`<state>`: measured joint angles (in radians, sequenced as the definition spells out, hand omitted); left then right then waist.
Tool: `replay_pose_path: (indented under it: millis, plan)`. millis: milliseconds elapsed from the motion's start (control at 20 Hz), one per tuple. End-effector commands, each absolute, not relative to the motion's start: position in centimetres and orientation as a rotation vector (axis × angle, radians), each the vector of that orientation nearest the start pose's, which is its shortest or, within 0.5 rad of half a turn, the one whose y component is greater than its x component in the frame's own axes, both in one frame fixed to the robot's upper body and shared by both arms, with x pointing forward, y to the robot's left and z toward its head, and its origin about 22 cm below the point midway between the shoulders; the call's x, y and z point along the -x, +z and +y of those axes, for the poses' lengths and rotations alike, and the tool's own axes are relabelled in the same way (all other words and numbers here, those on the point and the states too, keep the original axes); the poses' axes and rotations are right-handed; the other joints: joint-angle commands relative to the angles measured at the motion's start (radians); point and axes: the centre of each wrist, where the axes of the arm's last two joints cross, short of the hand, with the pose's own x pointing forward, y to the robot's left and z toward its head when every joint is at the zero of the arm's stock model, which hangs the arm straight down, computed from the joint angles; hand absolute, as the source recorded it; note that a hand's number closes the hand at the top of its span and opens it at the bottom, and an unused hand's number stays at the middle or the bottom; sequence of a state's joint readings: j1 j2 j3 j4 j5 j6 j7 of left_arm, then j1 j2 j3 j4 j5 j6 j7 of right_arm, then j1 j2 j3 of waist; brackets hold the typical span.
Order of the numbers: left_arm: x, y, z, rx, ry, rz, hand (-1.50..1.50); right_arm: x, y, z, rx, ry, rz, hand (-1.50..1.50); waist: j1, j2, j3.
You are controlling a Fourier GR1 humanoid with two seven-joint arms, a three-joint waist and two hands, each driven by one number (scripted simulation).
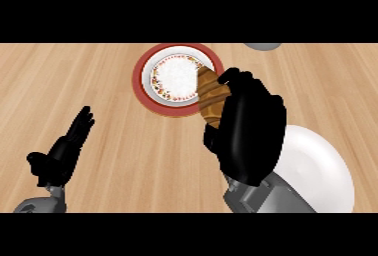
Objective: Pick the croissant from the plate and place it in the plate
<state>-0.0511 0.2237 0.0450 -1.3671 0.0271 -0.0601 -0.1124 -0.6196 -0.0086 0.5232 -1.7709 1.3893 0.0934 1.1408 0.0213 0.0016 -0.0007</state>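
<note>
The robot's black right hand (247, 131) is curling around the brown striped croissant (210, 95), holding it at the right rim of the red-rimmed patterned plate (145, 65). Judging by this, the pickup is underway, while the carry to the plain white plate (325, 170) remains. The left hand (63, 152) is resting open above the wooden counter (74, 80).

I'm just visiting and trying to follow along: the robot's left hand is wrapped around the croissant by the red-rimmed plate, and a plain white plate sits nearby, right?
Not quite: it is the right hand that wraps the croissant by the red-rimmed plate. The left hand rests open at the lower left. The plain white plate does sit nearby, as the head view shows.
</note>
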Motion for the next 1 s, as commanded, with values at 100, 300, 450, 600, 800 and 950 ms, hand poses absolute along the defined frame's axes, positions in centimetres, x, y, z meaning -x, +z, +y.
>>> replay_pose_path:
  millis: [100, 300, 450, 600, 800, 950]
  plan:
    - [-25.9, -2.8, 29.8, -0.154, -0.165, -1.529, 0.00, -30.2, 18.3, -2.6, 1.269, 0.460, -1.362, 1.50, 0.005, 0.004, 0.000]
    - [-27.1, -1.1, 29.2, -0.127, -0.171, -1.536, 0.00, -33.0, 16.6, -1.6, 1.217, 0.462, -1.359, 1.50, 0.025, 0.008, 0.000]
    - [-25.3, -2.5, 27.9, -0.112, -0.185, -1.529, 0.00, -36.4, 15.5, -2.9, 1.212, 0.437, -1.383, 1.50, 0.036, 0.012, 0.001]
    - [-26.6, -2.2, 28.1, -0.121, -0.190, -1.541, 0.00, -38.0, 17.4, -1.1, 1.214, 0.447, -1.367, 1.50, 0.041, 0.014, 0.000]
    - [-27.0, -1.8, 28.6, -0.092, -0.208, -1.541, 0.00, -40.0, 15.1, -1.5, 1.212, 0.430, -1.351, 1.50, 0.061, 0.021, 0.000]
    - [-27.7, -0.7, 28.2, -0.098, -0.214, -1.564, 0.00, -40.5, 16.3, -2.2, 1.151, 0.221, -1.417, 1.50, 0.058, 0.021, 0.001]
